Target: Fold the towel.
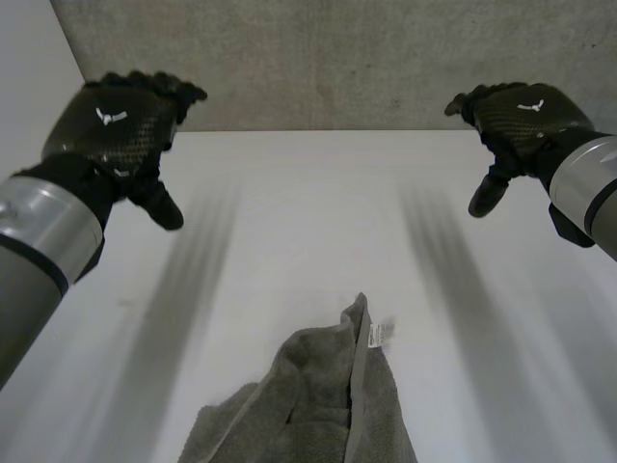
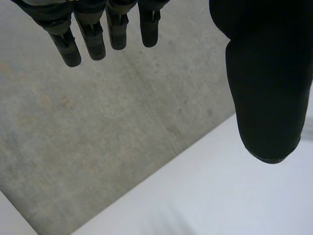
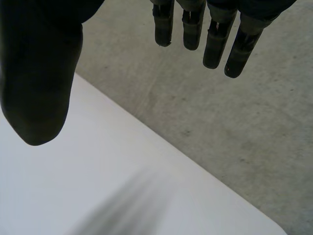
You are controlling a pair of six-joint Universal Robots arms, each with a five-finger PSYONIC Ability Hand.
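- The left hand is held above the far left part of the table. Its fingers are straight and apart from the thumb, and nothing is held in it.
- The right hand is held above the far right part of the table. Its fingers are also straight and away from the thumb, and it is empty.
- The towel is lying crumpled in a heap at the near edge of the table, between the two arms and well apart from both hands. A small white tag is seen near its far tip.
- No corner can be clearly made out in the heap. A middle fold could be taken instead of a corner, and then the towel would be lifted as a bundle and not spread.
- Several layers could be pinched together, so that the cloth would not be opened flat before folding.
- It cannot be told if part of the towel hangs over the near edge. If it is pulled toward the robot, it could be dragged off the table.
- Both hands must be brought to the same small heap, so they could be knocked against each other there.
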